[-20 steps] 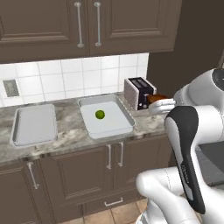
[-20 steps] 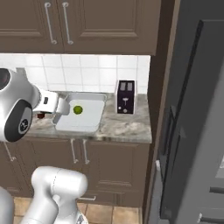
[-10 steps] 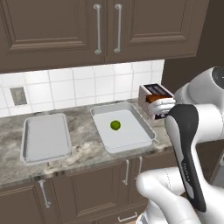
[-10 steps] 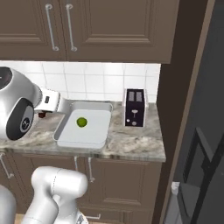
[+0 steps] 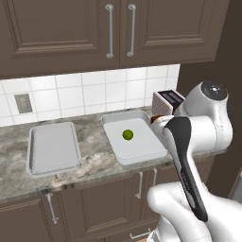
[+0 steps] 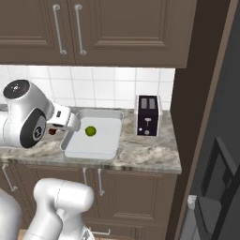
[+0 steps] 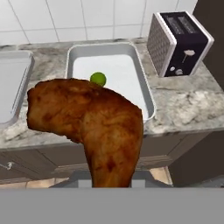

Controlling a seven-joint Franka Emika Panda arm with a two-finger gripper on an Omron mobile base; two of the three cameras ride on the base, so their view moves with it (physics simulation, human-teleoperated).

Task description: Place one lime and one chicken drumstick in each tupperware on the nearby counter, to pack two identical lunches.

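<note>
A: Hand view first: the big risk sits right in front of the lens. The browned, glossy chicken drumstick (image 7: 94, 127) hangs from its narrow bone end, with the heavy meaty part swung up and off to one side. I judge that such a lopsided load could twist or slip in the grip on the way over.

B: And the target?

A: The pale grey rectangular tupperware with the raised rim (image 7: 146, 98) lies ahead of the claw and below it, on the long grey-beige mottled stone counter (image 7: 192, 103). A small round green lime (image 7: 98, 79) already rests in it, just beyond the drumstick. A careless drop could knock the lime or catch the near rim and tip the meat onto the stone.

B: Anything else close by?

A: The black and silver two-slot toaster (image 7: 179, 41) stands ahead and to the right of the claw, just beside that container. A wide swing might clip it. The second, empty grey tupperware (image 5: 53, 148) lies well off to the claw's left.

B: The claw itself?

A: The two-finger claw (image 7: 111, 181) is clenched nearly tight on the drumstick's thin end. Its tips show on either side of the meat. It touches nothing else.
</note>
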